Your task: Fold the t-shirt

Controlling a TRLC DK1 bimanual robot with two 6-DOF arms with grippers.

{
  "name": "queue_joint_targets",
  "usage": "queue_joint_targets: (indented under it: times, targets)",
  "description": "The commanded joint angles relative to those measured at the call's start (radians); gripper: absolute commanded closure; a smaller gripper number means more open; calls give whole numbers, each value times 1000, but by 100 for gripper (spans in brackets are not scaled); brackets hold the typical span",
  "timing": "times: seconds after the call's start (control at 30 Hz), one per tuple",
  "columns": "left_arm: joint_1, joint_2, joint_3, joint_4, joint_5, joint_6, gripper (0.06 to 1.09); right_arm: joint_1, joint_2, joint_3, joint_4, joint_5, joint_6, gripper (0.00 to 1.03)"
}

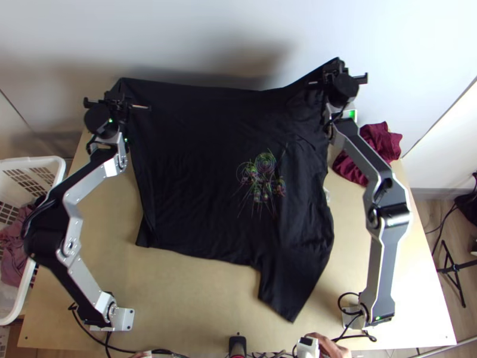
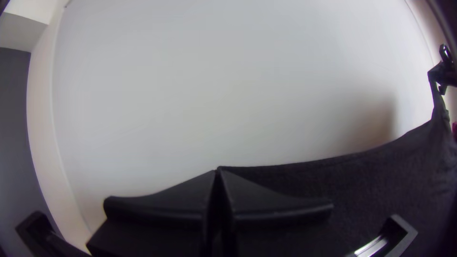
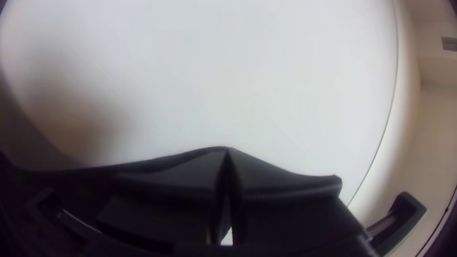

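The robot's left arm [image 1: 86, 280] and right arm [image 1: 383, 268] extend from near to far, elbows angled outward. The left pincer [image 1: 120, 94] is at far left, black fingers pressed together; the right pincer [image 1: 335, 67], at far right, appears likewise closed in its wrist view.

Black is seen on the t-shirt [image 1: 197, 179], broken by a thin-lined print [image 1: 263, 179] of pink, green and violet; deep maroon is noted on the cloth [image 1: 386, 142], white on the gridded basket [image 1: 36, 161], pale tan on the table [image 1: 185, 298].
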Motion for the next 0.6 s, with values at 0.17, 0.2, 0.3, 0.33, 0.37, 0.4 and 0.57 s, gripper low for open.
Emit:
queue_joint_targets:
  times: [0.17,0.2,0.3,0.33,0.37,0.4,0.57]
  targets:
    - [27,94,-27,1,-24,36,105,29,28,-103,-5,-3,-61,100]
    - [27,77,-53,1,-21,42,105,34,-6,-155,-4,-3,-64,100]
    - [31,26,-141,-4,-10,79,105,48,-107,-301,-4,-3,-71,100]
    - [36,8,-175,-5,-1,85,105,52,-145,-352,-4,-4,-77,100]
    - [42,-10,-208,-7,16,87,105,57,-185,-404,-5,-4,-87,100]
    - [45,-33,-244,-15,35,87,105,60,-223,-462,-8,-7,-97,100]
    - [33,-142,-446,-36,99,91,105,60,-368,-695,-4,-12,-127,100]
